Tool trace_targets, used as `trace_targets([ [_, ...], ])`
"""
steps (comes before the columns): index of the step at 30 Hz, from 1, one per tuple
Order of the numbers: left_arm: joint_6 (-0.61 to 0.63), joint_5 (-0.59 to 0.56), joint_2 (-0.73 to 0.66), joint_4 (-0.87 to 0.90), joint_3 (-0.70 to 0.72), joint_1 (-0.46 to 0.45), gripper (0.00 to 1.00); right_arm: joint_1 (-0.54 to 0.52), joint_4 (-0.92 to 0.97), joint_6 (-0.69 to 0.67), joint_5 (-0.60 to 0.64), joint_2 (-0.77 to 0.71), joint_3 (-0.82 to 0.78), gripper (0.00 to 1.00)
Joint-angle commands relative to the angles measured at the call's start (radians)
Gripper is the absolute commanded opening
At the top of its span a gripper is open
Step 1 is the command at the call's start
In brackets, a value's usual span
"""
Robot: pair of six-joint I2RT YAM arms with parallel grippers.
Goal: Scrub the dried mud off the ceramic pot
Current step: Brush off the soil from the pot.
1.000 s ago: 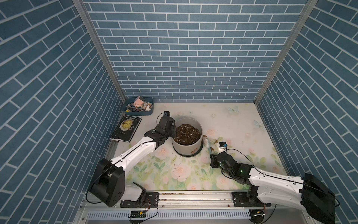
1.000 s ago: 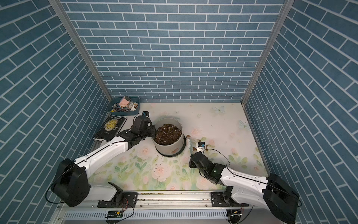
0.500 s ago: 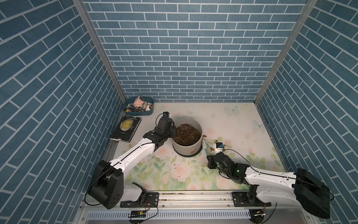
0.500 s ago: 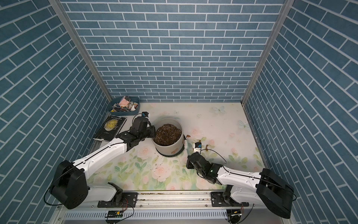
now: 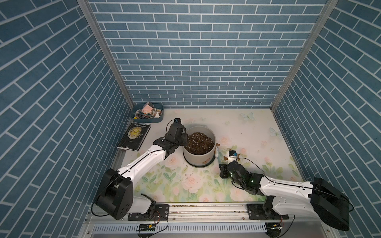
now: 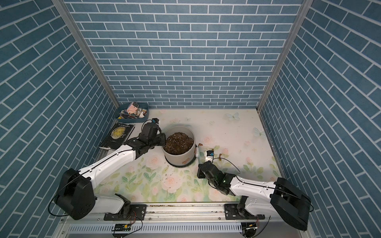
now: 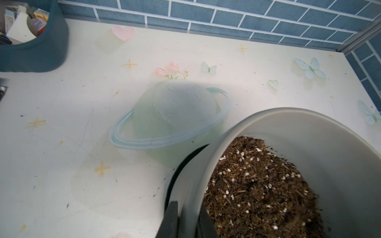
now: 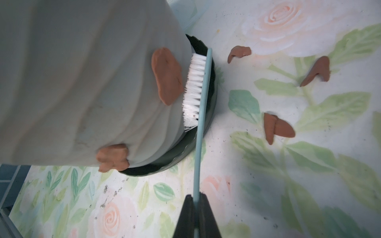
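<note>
Pot (image 7: 321,140) has its rim straddled by left pincer (image 7: 188,206), grip unclear; right pincer (image 8: 195,196) clamps brush (image 8: 193,88) against its wall.

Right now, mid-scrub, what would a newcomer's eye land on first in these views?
First the pale grey ceramic pot mid-table, full of speckled soil, with the left hand straddling its rim. Then the right hand, shut on a pale blue brush whose white bristles press the pot's wall beside a brown patch of dried mud. Loose mud flakes lie on the floral mat nearby.
</note>
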State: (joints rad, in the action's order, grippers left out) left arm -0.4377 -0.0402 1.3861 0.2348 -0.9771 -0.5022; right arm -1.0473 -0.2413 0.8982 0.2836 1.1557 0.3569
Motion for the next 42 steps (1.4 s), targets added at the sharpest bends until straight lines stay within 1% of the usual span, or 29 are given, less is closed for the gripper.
trace_targets([
  [1,-0.030,0.064,0.007,0.012,-0.028,-0.007,0.33,-0.012,-0.068,0.014,-0.032,-0.017,-0.017,0.00],
  [3,-0.030,0.058,0.010,0.012,-0.034,-0.006,0.38,-0.012,-0.072,0.017,-0.032,-0.016,-0.023,0.00],
  [6,-0.028,0.050,0.020,0.015,-0.041,-0.006,0.39,-0.011,-0.084,0.023,-0.036,-0.018,-0.030,0.00],
  [16,-0.024,0.041,0.019,0.011,-0.020,-0.006,0.19,-0.011,-0.134,0.025,-0.066,-0.055,-0.047,0.00],
  [21,-0.022,0.039,0.019,0.008,-0.014,-0.007,0.13,-0.011,-0.150,0.028,-0.077,-0.089,-0.057,0.00],
  [33,-0.015,0.029,0.007,0.005,0.004,-0.005,0.07,-0.012,-0.130,0.032,-0.077,-0.129,-0.055,0.00],
  [42,-0.013,0.025,0.005,0.006,0.007,-0.006,0.05,-0.011,-0.058,0.030,-0.049,-0.198,-0.053,0.00],
])
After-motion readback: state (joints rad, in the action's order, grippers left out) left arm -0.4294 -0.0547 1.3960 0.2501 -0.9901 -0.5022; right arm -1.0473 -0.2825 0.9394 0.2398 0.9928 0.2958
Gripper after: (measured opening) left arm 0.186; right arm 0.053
